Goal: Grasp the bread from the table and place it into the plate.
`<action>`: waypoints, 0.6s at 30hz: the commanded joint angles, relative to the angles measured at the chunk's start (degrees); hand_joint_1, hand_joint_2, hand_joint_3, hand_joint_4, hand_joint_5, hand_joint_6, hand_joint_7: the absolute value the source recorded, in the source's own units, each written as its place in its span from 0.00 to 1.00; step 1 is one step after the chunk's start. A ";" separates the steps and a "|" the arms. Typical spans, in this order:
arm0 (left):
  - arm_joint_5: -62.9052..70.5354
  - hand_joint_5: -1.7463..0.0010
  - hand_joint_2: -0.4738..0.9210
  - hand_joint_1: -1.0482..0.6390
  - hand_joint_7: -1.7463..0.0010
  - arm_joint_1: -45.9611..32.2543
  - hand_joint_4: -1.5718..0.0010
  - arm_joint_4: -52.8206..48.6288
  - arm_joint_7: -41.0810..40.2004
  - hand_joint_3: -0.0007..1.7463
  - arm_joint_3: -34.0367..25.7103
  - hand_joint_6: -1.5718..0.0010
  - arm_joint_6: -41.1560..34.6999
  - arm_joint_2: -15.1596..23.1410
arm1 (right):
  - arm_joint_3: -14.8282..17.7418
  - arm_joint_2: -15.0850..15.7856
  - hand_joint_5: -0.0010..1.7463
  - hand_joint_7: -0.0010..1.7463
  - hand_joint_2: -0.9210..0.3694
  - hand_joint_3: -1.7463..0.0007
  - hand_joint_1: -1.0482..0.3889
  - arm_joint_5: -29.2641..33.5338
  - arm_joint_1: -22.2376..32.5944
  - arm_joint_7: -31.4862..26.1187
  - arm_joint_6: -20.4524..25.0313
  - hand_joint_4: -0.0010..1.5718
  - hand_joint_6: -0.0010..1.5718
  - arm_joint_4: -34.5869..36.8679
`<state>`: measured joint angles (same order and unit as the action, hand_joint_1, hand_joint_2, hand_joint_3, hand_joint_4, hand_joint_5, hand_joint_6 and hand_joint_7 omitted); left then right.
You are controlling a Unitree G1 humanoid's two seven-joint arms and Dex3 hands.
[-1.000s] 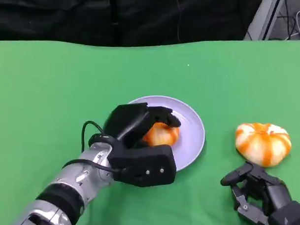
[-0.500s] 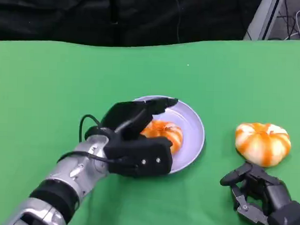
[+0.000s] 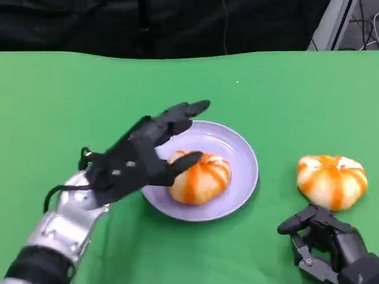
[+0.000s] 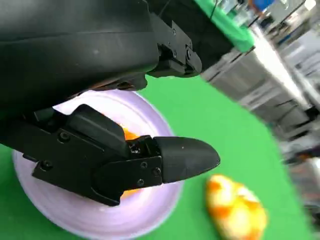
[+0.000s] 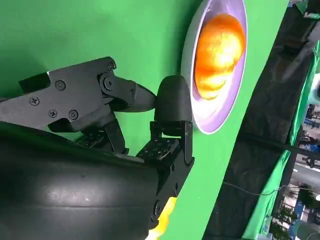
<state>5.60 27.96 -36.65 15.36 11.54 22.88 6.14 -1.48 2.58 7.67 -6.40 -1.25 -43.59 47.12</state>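
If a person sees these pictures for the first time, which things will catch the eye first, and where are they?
First comes the orange-and-white bread lying in the lilac plate at the middle of the green table. The black left hand hangs open over the plate's left edge, fingers spread. A second bread sits on the table to the right, just beyond the right hand.

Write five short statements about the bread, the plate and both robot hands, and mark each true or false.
1. One bread lies in the purple plate. True.
2. The left robot hand grips that bread. False: its fingers are spread, holding nothing.
3. A second bread sits on the green table. True.
4. The right robot hand holds the second bread. False: it rests nearby, holding nothing.
5. The plate is stacked on another plate. False: it sits directly on the table.
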 commanded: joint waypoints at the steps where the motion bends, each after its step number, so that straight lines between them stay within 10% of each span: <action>1: -10.40 0.99 1.00 0.09 0.99 -4.64 0.82 2.00 7.51 0.43 -5.69 0.85 4.68 0.27 | 0.24 0.44 1.00 0.72 0.06 0.65 0.61 -0.67 0.26 0.42 0.37 0.45 0.47 1.04; 18: -33.17 0.98 1.00 0.09 0.98 -15.84 0.74 -1.67 28.69 0.32 -22.17 0.78 13.99 -1.69 | 1.21 0.67 1.00 0.72 0.06 0.65 0.62 -1.99 0.38 1.46 0.22 0.44 0.47 0.97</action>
<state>-25.17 13.73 -37.46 41.84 -8.25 35.82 4.21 -0.84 2.57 6.66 -6.59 -0.23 -43.58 47.68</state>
